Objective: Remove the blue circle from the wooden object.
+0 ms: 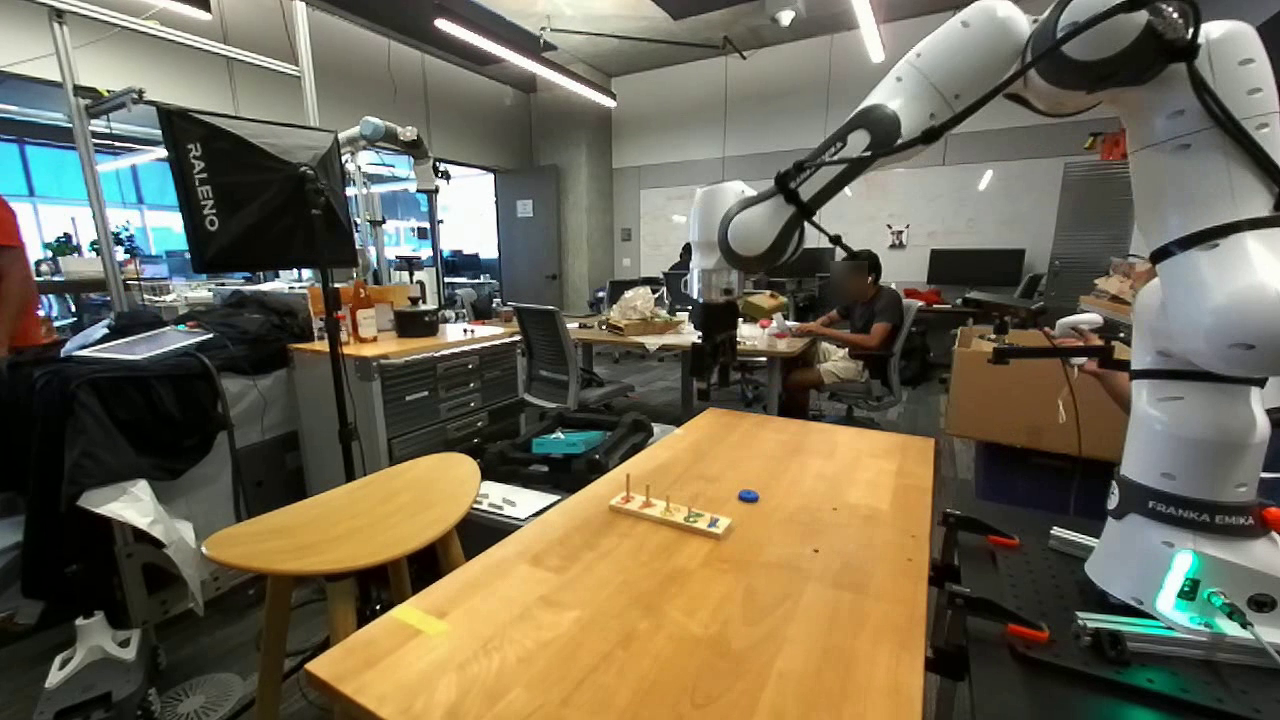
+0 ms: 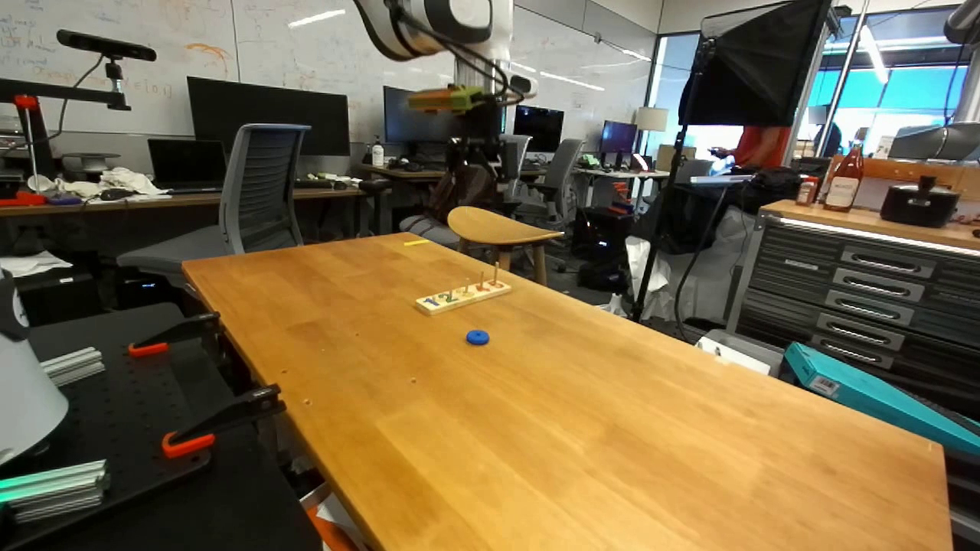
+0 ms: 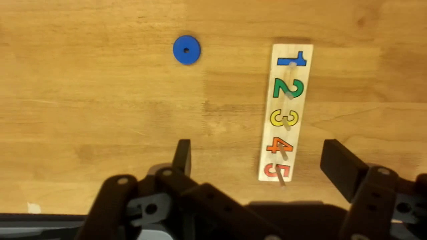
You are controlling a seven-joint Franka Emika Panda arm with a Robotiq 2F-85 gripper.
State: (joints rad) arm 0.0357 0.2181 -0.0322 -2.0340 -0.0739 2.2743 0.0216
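Hovering high, my claw point(image 3: 258, 160) stands spread and empty, presumably to clear the pegs point(image 3: 286, 123). Between its fingers point(image 3: 343, 170) in the wrist view: board point(image 3: 285, 104). Farther out, disc point(image 3: 181, 50) lies flat on table point(image 3: 227, 133), off board: removal, I'd judge, done.

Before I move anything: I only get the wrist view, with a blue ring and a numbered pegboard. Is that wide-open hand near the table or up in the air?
Observer: Up in the air. In both exterior views the hand hangs well above the level of the table.
Operator: Oh! And what does the whole thing stand on?
Observer: In an exterior view, the robot base stands on a black perforated platform beside the table.
Operator: Is there any furniture close by that I can't see?
Observer: Yes, a wooden stool with a curved seat, on the opposite side of the table from the robot base.
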